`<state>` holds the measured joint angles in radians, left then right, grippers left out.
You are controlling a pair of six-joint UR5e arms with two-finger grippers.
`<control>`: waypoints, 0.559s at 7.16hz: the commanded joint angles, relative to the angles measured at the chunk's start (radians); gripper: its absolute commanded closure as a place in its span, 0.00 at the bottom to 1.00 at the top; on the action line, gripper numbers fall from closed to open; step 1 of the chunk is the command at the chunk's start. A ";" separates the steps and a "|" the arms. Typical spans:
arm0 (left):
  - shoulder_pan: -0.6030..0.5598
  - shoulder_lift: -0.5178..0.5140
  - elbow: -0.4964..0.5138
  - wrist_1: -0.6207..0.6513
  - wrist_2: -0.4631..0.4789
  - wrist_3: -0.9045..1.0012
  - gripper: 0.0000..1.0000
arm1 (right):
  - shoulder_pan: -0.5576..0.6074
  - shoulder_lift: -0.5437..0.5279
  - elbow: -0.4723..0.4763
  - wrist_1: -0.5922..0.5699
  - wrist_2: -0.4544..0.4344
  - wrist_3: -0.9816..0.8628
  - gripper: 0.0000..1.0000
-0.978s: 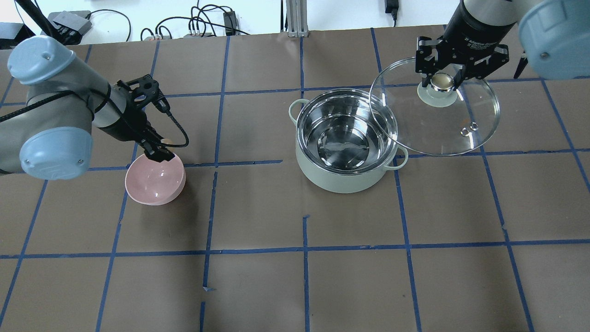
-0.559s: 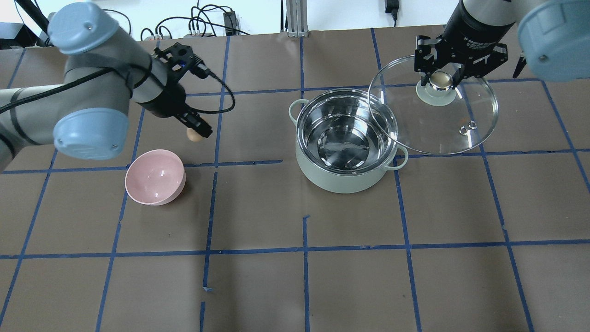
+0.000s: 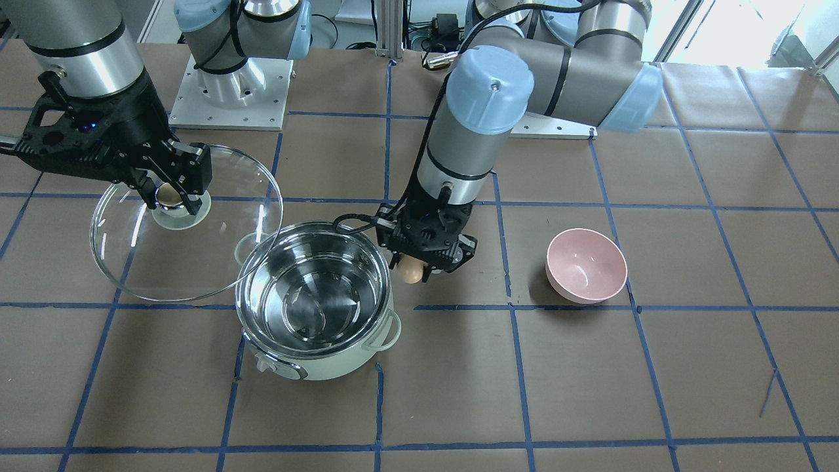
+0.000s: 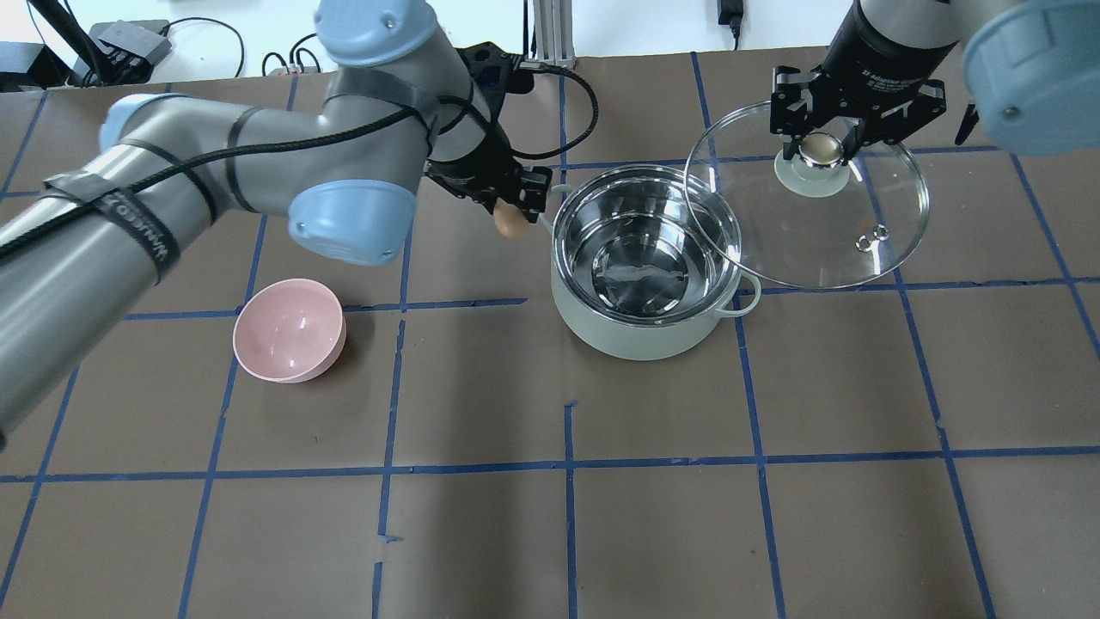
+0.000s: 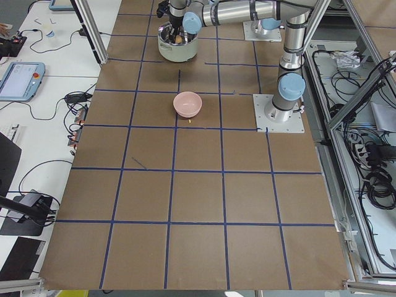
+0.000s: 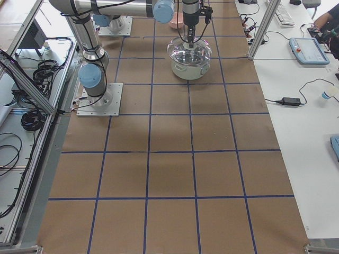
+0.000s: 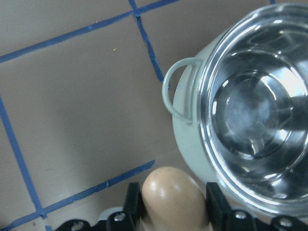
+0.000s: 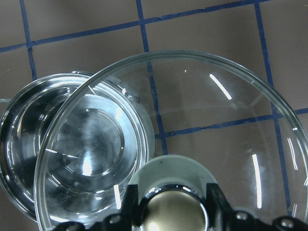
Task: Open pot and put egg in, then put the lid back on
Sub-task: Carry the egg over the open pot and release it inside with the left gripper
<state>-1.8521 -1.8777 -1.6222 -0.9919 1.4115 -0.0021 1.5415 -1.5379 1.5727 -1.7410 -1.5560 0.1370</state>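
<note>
The mint-green pot [image 4: 632,337] stands open mid-table, its steel inside empty; it also shows in the front view [image 3: 328,368]. My left gripper [image 4: 510,217] is shut on the brown egg [image 4: 510,223] and holds it in the air just beside the pot's left rim, by the loop handle. The left wrist view shows the egg [image 7: 173,197] between the fingers, with the pot [image 7: 190,144] to its right. My right gripper [image 4: 821,150] is shut on the knob of the glass lid [image 4: 825,236] and holds it tilted, above and to the right of the pot, overlapping its rim.
An empty pink bowl [image 4: 288,331] sits on the table to the left of the pot, also seen in the front view [image 3: 585,265]. Brown paper with blue tape lines covers the table. Cables lie along the far edge.
My left gripper has lifted the egg out of the pink bowl and carried it right, to beside the pot's rim. The right gripper and lid have hardly moved.
</note>
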 commanded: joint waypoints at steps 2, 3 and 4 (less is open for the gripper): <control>-0.058 -0.093 0.010 0.117 0.000 -0.104 0.87 | 0.000 0.002 0.006 -0.002 0.001 0.001 0.63; -0.071 -0.106 0.008 0.119 -0.003 -0.133 0.84 | 0.000 0.002 0.007 -0.002 0.001 0.001 0.63; -0.076 -0.109 0.010 0.116 -0.003 -0.140 0.34 | 0.000 0.002 0.007 -0.003 0.002 0.001 0.63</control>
<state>-1.9185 -1.9768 -1.6131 -0.8778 1.4096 -0.1235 1.5416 -1.5354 1.5790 -1.7429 -1.5552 0.1378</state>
